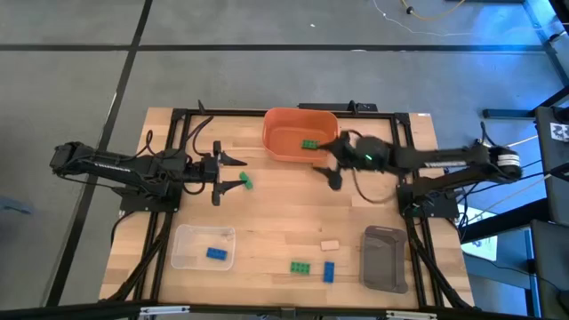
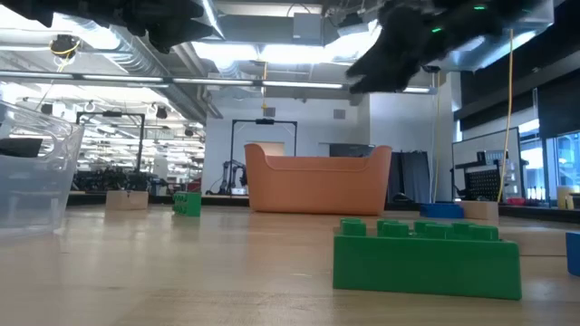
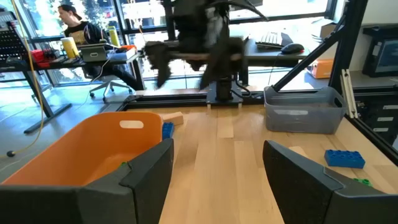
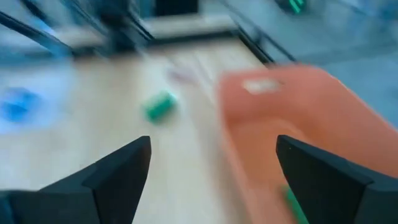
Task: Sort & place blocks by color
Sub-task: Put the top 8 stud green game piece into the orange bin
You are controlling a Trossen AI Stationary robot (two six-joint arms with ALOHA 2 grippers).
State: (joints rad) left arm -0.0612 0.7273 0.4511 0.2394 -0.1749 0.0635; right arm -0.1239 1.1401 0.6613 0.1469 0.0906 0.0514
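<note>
Six blocks show in the high view. One green block (image 1: 309,144) lies inside the orange bin (image 1: 283,120) at the far middle of the worktop (image 1: 276,218); a second green block (image 1: 246,181) rests on the bare wood just right of the left gripper (image 1: 233,172). One blue block (image 1: 216,254) sits in the clear tray (image 1: 182,238) at the near left. Near the front edge lie a green block (image 1: 300,266) and a blue block (image 1: 329,271) just beside each other, with a tan block (image 1: 331,244) a little farther back; the grey tray (image 1: 385,260) stands to their right.

Right gripper (image 1: 332,160) — jaws spread wide and nothing between them in its wrist view — hangs at the bin's right near corner, above the rim. Left gripper — jaws apart, empty — hovers left of the bin, pointing right across the worktop.

Governing relation: the loose green block by the left gripper lies just off its near fingertip, so the left arm is plainly nearer to it than the right. The block's long axis appears to run roughly near-to-far, though it is too small to be certain. The front group lies well apart from both grippers, toward the near edge, somewhat closer to the right arm's side. Judged from this layout, sorting is partly done, with at least seven blocks not yet in a container.
</note>
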